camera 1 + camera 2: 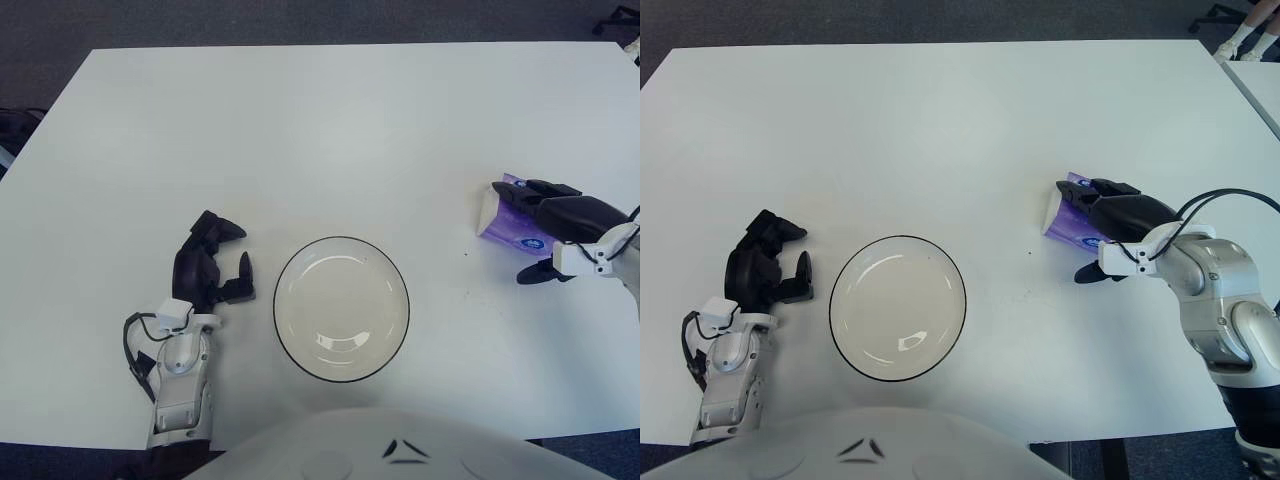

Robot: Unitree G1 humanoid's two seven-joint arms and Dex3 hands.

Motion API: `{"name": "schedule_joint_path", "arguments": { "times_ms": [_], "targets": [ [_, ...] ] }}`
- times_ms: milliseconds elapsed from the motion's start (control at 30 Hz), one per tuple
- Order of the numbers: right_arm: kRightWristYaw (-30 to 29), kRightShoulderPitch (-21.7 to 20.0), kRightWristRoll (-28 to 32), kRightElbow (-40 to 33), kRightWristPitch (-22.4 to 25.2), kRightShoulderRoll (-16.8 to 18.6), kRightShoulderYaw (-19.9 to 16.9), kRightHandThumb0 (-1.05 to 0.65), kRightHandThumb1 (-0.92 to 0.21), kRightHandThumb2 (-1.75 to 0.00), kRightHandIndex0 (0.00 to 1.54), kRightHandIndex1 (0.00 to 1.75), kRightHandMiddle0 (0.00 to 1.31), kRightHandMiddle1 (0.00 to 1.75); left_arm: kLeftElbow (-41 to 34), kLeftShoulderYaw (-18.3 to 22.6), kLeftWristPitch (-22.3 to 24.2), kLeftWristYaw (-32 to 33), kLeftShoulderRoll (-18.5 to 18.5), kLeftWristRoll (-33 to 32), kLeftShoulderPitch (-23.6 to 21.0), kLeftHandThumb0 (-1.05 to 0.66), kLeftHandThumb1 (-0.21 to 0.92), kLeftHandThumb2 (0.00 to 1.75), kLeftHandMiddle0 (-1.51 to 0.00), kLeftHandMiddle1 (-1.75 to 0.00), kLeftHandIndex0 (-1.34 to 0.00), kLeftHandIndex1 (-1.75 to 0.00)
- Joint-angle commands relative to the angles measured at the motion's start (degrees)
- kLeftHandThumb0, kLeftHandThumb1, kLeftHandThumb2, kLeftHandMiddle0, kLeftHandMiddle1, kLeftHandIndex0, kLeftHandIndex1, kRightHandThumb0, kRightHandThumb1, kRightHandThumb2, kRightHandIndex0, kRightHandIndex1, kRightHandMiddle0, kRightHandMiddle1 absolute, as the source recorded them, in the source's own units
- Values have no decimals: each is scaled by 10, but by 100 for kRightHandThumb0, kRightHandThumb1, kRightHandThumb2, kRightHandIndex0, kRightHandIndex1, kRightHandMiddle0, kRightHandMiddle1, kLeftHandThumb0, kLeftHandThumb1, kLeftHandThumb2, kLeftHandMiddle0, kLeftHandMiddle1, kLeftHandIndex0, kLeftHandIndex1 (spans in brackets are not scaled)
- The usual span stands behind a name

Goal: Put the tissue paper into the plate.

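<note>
A purple tissue pack (503, 226) lies on the white table (320, 130) at the right, well to the right of the plate. My right hand (516, 234) is low over the pack. Its fingers (545, 189) stretch across the pack's top and far edge, while the thumb (533, 275) sits a little apart on the near side, so the hand straddles the pack without clamping it. The white plate (342, 239) with a thin black rim sits empty near the table's front edge. My left hand (222, 262) shows just left of the plate, fingers loosely curled and holding nothing.
The tabletop runs on past the right arm (1215, 290). A cable loops from the left forearm (182, 375) near the front edge.
</note>
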Motion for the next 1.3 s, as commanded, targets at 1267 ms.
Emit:
{"name": "schedule_joint_path", "arguments": {
  "times_ms": [1267],
  "targets": [
    [-249,-203,-32,448,-76,133,181,-96,-70,-38,0,0,0,0,2,7,24,13,-5,3,48,-1,2,163,-83,-175,-66,-164]
  ]
}}
